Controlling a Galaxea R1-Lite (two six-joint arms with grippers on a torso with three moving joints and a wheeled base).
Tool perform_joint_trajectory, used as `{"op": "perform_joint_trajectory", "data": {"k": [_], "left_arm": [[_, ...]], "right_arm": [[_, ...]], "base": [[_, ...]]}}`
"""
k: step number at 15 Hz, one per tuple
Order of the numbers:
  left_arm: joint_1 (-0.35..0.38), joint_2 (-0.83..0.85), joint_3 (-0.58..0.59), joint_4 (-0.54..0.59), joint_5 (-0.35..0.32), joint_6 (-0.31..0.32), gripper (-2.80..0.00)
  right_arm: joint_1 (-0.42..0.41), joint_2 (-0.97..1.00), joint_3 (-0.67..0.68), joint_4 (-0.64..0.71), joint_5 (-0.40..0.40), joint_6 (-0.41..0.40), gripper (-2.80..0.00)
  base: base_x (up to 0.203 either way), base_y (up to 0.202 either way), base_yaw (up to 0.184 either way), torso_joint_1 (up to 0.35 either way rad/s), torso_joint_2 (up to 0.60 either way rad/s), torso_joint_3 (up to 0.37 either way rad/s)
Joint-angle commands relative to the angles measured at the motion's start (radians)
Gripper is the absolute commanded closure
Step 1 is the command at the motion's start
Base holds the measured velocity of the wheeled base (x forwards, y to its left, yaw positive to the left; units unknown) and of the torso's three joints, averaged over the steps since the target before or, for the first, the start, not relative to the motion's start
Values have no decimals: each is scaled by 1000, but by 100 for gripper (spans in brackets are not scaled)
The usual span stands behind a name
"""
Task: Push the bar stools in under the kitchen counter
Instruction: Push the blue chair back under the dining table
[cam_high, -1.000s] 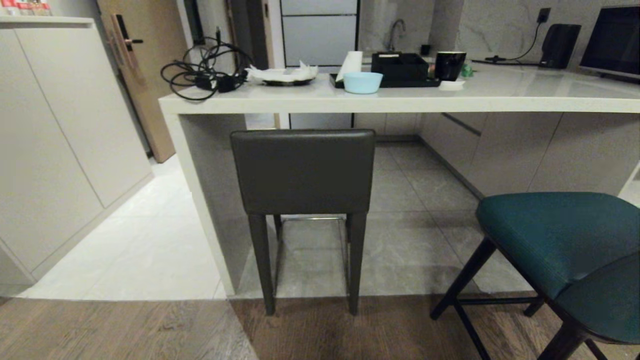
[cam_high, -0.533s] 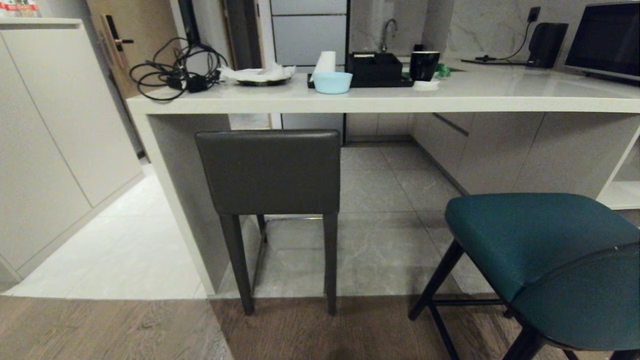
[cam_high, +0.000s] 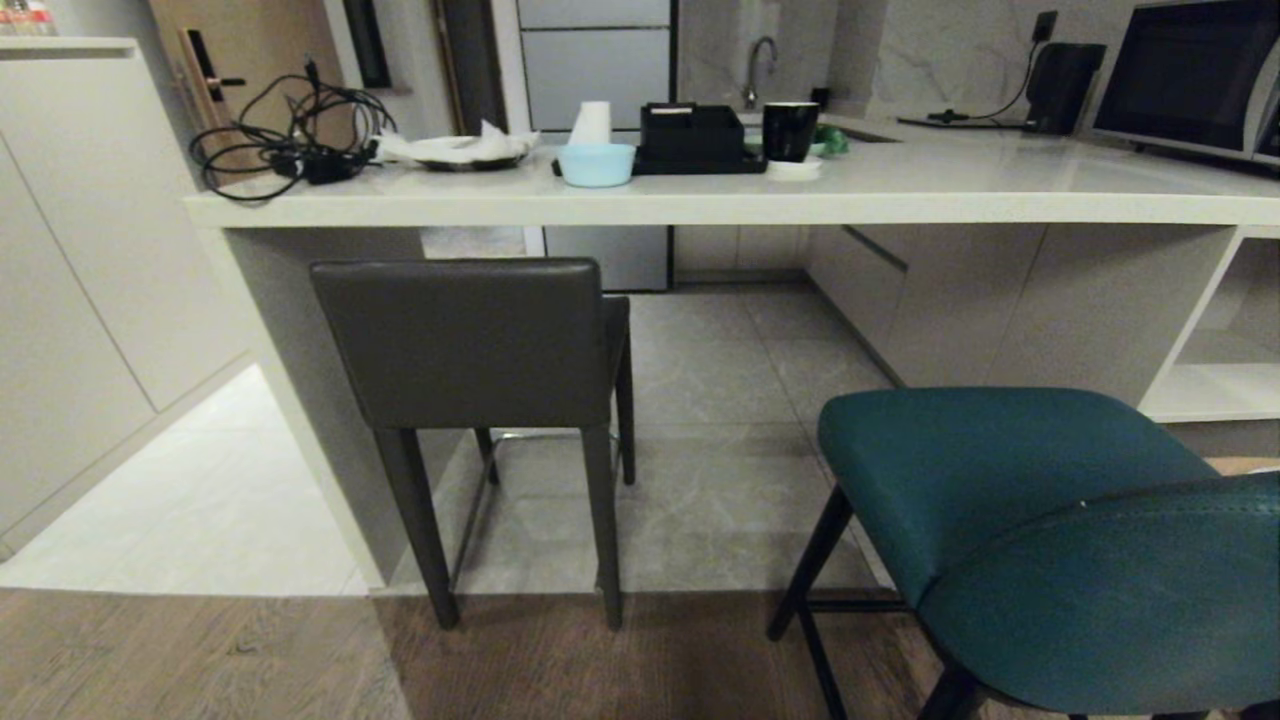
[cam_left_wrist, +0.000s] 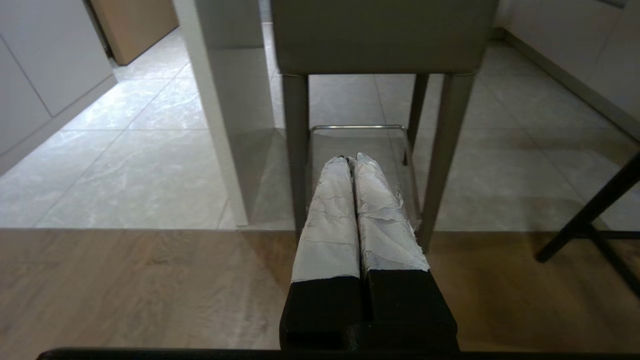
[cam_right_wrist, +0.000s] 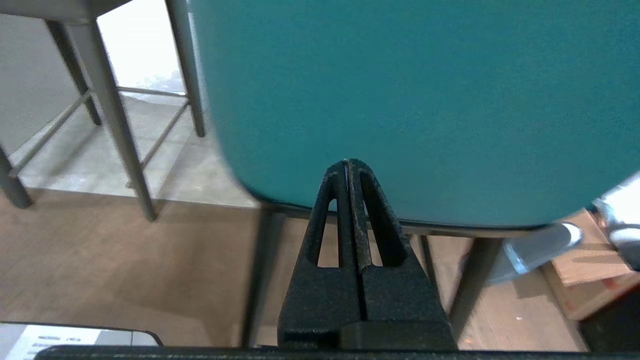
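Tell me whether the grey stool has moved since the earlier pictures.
No. The grey stool sits the same against the kitchen counter, beside its side panel; both slid left in the head view together, so the camera moved.

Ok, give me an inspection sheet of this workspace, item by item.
Surface: kitchen counter, white top.
Job's things: dark grey stool tucked at the counter's left end; teal stool standing out on the wood floor.
Clutter: blue bowl, black tray, black mug, plate with tissue.
Grippers: left gripper shut, facing the grey stool's legs; right gripper shut, close behind the teal stool's back.
Cables: black bundle on the counter's left end.
Surroundings: microwave, tall white cabinet, wooden door.
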Motion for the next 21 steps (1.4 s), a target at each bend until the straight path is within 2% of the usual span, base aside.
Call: {"op": "perform_joint_trajectory", "data": {"k": [1, 21], "left_arm": [[0, 1, 18, -1, 0, 0, 0], [-1, 1, 18, -1, 9, -18, 0]], "right_arm": [[0, 1, 1, 0, 0, 0, 0], [0, 1, 0, 0, 0, 0, 0]], "base": [[0, -199, 1, 0, 7, -4], [0, -195, 2, 2, 3, 2]]}}
